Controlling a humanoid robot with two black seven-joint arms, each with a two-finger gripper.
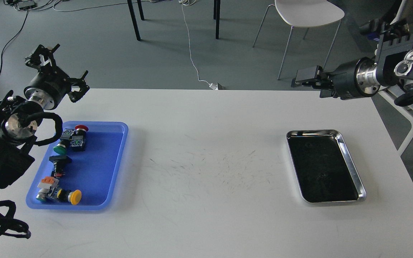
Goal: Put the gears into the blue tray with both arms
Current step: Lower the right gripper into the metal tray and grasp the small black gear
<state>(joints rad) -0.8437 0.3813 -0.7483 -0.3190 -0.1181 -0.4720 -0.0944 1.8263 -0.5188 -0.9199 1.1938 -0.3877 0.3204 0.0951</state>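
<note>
Though the steel tray (350, 168) at three o'clock shows no gears on its dark floor; left hand (43, 53) spread wide, empty; right hand (296, 81) unreadable.

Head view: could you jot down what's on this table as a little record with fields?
surface: white table
left side: blue tray holding push-button switches
right side: steel tray with dark inside
gears: none to be seen in the steel tray
left gripper: raised beyond the table's far-left corner, holding nothing
right gripper: raised beyond the far-right edge
</note>
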